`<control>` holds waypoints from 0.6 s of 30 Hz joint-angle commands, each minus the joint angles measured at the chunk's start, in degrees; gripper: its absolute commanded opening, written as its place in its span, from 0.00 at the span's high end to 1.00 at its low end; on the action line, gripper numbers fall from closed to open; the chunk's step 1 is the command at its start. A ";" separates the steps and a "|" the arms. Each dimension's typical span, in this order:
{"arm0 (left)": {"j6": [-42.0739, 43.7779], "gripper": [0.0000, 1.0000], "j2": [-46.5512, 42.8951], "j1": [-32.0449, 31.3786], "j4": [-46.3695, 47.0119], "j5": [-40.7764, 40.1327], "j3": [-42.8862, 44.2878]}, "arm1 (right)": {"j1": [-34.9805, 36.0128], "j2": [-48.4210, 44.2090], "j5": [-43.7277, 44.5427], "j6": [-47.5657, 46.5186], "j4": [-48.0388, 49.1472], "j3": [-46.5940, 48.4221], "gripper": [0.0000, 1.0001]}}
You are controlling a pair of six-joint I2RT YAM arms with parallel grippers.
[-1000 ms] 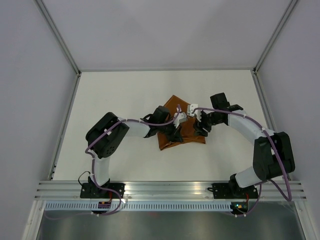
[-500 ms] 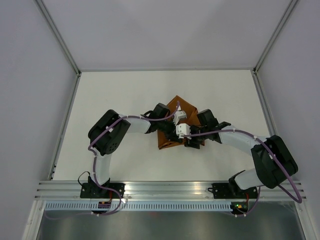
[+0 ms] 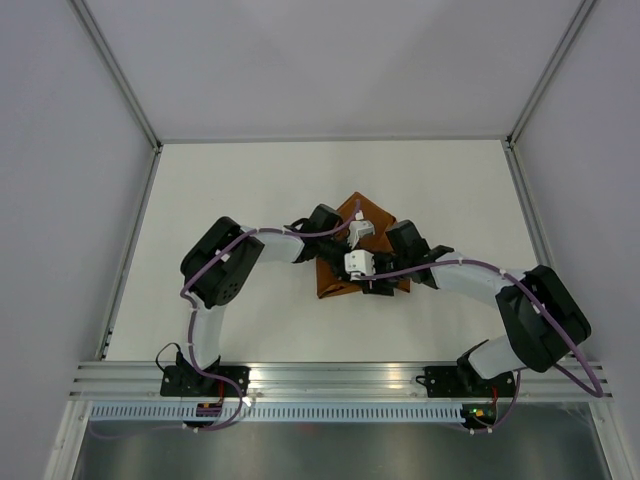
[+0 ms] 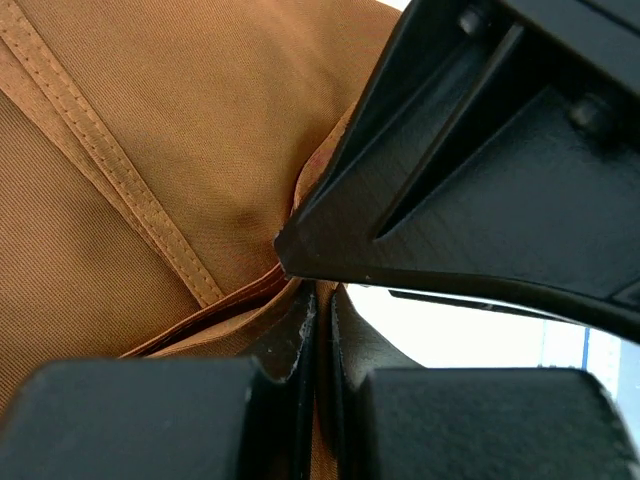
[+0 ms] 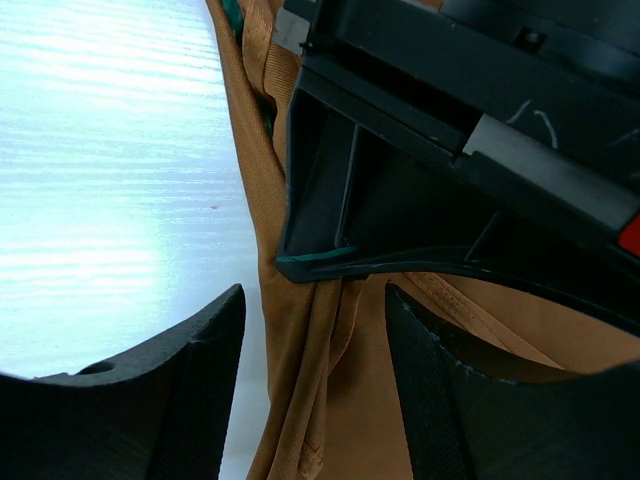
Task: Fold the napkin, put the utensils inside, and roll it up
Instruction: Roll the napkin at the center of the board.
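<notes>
Left pincer (image 4: 318,345), arm bent inward, pinches a fold of the napkin (image 4: 150,130); right pincer (image 5: 315,335), reaching leftward, straddles it, jaws apart. Napkin's peak points away from the bases.

A matte white counter (image 3: 230,190) fills a booth with plain, pale grey-lilac walls at the back (image 3: 330,60), left (image 3: 50,200) and right (image 3: 600,150). Slim aluminium struts (image 3: 115,70) run along the corners where the walls meet. A ribbed aluminium rail (image 3: 340,378) crosses the near edge of the counter, with a white slotted strip (image 3: 330,410) and a dull grey metal sheet (image 3: 330,450) below it. To the left of the right fingers (image 5: 190,390), soft light glares off the finely streaked counter surface.
</notes>
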 commanded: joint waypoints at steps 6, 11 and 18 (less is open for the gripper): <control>-0.53 0.98 3.45 -0.14 -6.28 -2.50 1.37 | 1.45 2.06 2.60 -0.57 0.70 0.00 0.39; -2.29 0.98 3.54 -0.05 -7.07 -3.03 1.55 | 2.06 3.46 3.57 -0.05 0.08 0.79 0.44; -1.68 0.98 3.01 0.92 -9.44 -3.82 1.55 | 5.23 4.96 5.76 1.36 0.52 1.59 0.47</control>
